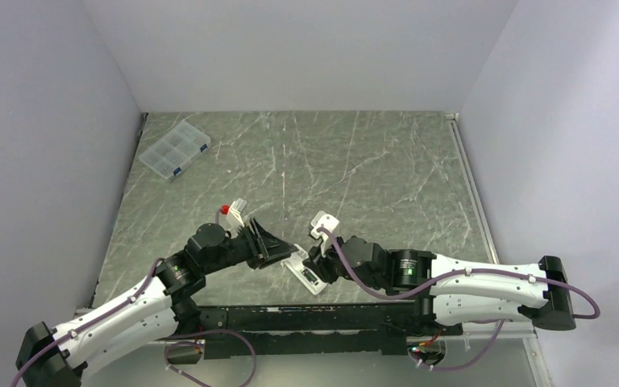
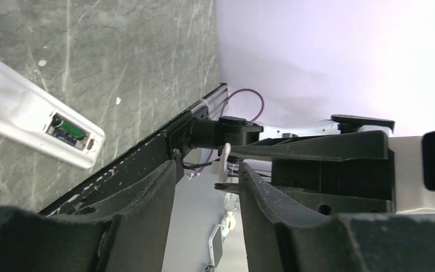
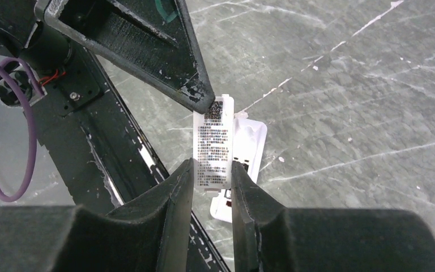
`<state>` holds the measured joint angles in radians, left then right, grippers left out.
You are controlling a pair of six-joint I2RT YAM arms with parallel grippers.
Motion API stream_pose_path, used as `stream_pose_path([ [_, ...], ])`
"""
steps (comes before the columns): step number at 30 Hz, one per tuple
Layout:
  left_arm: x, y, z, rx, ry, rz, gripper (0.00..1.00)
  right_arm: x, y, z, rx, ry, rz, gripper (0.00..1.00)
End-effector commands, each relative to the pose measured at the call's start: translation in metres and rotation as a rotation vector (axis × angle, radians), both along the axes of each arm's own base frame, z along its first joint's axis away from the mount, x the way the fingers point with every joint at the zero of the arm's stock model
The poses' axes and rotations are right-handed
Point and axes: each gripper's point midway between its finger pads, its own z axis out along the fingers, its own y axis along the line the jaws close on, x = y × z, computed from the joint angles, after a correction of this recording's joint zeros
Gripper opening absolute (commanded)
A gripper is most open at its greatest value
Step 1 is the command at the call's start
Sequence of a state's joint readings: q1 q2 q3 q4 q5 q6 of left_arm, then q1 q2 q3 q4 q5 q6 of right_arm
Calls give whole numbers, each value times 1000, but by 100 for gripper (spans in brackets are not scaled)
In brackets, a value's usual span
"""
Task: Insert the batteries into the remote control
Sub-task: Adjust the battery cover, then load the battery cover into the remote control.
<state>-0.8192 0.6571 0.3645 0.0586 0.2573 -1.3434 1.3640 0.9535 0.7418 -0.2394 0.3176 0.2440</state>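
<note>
A: R gripper [image 3: 212, 165], what's it doing?

B: It's pinching the white cover piece [image 3: 211, 141], the flat one w/ the printed label and QR square. Jaws are sitting narrow, one finger on each long edge, near the cover's lower end. The label side is facing the wrist cam.

A: And the L gripper [image 2: 207, 169]?

B: Its jaws are standing partly apart, w/ nothing clamped between them in its own wrist view. In the right wrist view one L fingertip [image 3: 201, 101] is sitting against the cover's upper left corner, upper centre of the frame.

A: Arm poses?

B: In the top view both are reaching in low toward the lower centre of the frame. The L arm is coming from the lower left and the R arm from the lower right. The wrists are angling at each other and the grippers are meeting tip to tip over the near part of the table [image 1: 371, 177].

A: Where's the remote?

B: The remote [image 2: 31, 122] is lying on the table back side up, upper left of the left wrist view. In the right wrist view it's just behind the cover. The recess is showing uncovered, w/ a greenish battery [image 2: 68, 131] lying in it. Can't tell re a second one.

A: Anything else?

B: A clear compartment box [image 1: 175, 151] w/ blue clips is sitting upper left in the top view, well apart from both grippers.
</note>
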Motion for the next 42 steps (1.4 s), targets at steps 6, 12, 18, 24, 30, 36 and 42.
stream_pose_path([
  [6, 6, 17, 1, 135, -68, 47, 54, -5, -23, 3, -79, 81, -65, 12],
  [12, 10, 29, 1, 260, -118, 63, 56, -17, -38, -13, -168, 176, -81, 12],
  [18, 14, 36, -12, 385, -127, 49, 56, -28, -45, -40, -278, 263, -90, 12],
  [24, 18, 39, -40, 475, -120, 37, 55, -33, -45, -61, -362, 310, -91, 12],
  [30, 26, 30, -73, 523, -90, -8, 52, -34, -34, -72, -407, 327, -65, 12],
  [36, 37, 23, -103, 540, -63, -64, 45, -28, -25, -81, -437, 354, -58, 11],
  [42, 52, 24, -118, 615, -105, -57, 45, -20, -16, -85, -447, 389, -43, 11],
])
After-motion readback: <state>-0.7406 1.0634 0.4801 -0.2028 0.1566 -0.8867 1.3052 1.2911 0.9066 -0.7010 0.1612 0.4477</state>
